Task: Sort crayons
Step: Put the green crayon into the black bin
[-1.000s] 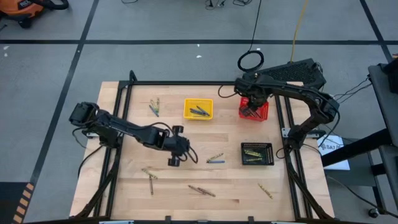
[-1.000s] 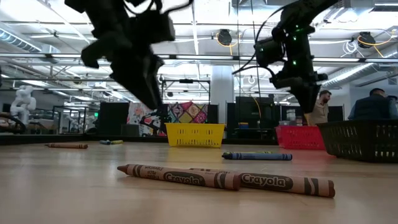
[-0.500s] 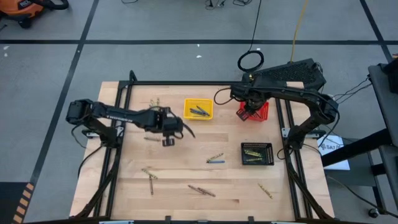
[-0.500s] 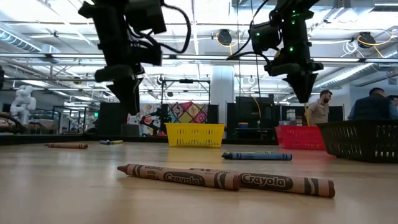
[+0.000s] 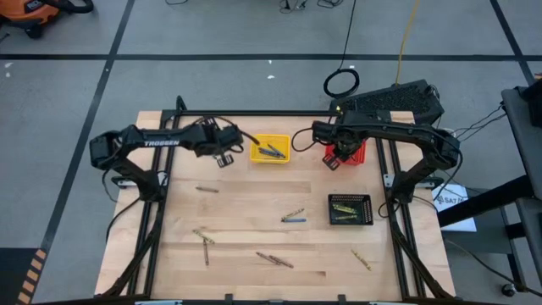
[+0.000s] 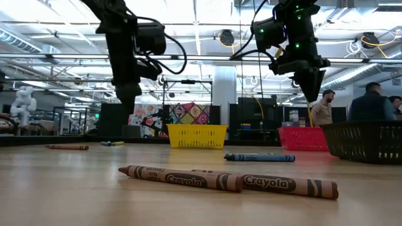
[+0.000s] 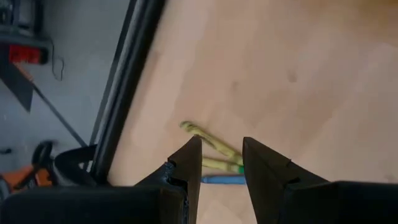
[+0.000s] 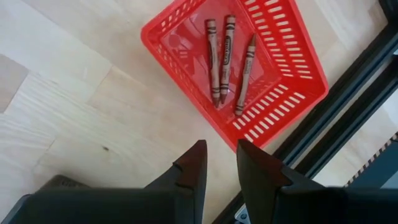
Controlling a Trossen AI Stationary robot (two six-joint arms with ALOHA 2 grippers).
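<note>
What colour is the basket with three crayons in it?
Red basket, clearest in the right wrist view.

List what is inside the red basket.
The red basket holds three brown-red crayons lying side by side on its floor. Nothing else shows inside; no part is covered in the right wrist view.

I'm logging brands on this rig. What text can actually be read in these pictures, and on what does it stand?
"Crayola": on the wrappers of the two brown-red crayons lying nearest in the low view.
"TROSSEN": on the left arm's link in the high view.
Wrapper print on the crayons in the red basket: too small to read.
</note>
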